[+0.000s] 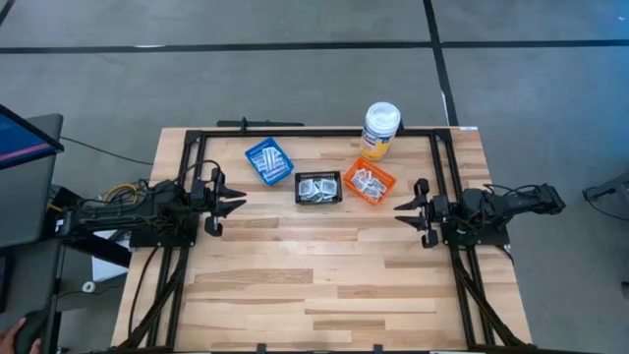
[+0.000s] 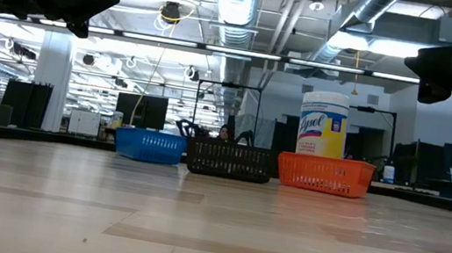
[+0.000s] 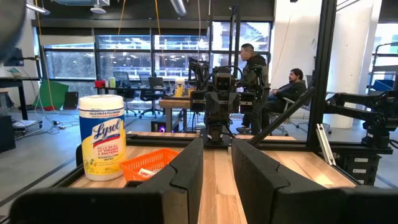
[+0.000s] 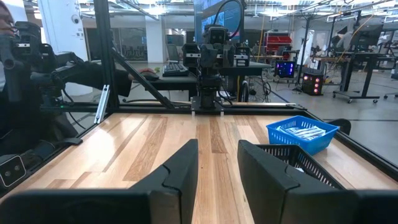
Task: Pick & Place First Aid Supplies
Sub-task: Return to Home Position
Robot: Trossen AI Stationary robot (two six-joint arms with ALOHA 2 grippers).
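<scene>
The first aid supplies are small white packets lying in three baskets in a row at the table's far middle: a blue basket (image 1: 268, 160), a black basket (image 1: 318, 187) and an orange basket (image 1: 369, 182). My left gripper (image 1: 234, 205) hovers over the table's left side, pointing toward the middle, open and empty; the gap shows in its wrist view (image 3: 216, 180). My right gripper (image 1: 406, 209) hovers over the right side and faces the middle, also open and empty (image 4: 217, 174). Both are well short of the baskets.
A tall white bottle (image 1: 380, 130) with a yellow label stands behind the orange basket. A black frame (image 1: 324, 131) runs along the table's far, left and right sides. Bare wood lies between the grippers and toward the near edge. People sit and stand in the room beyond (image 3: 252, 68).
</scene>
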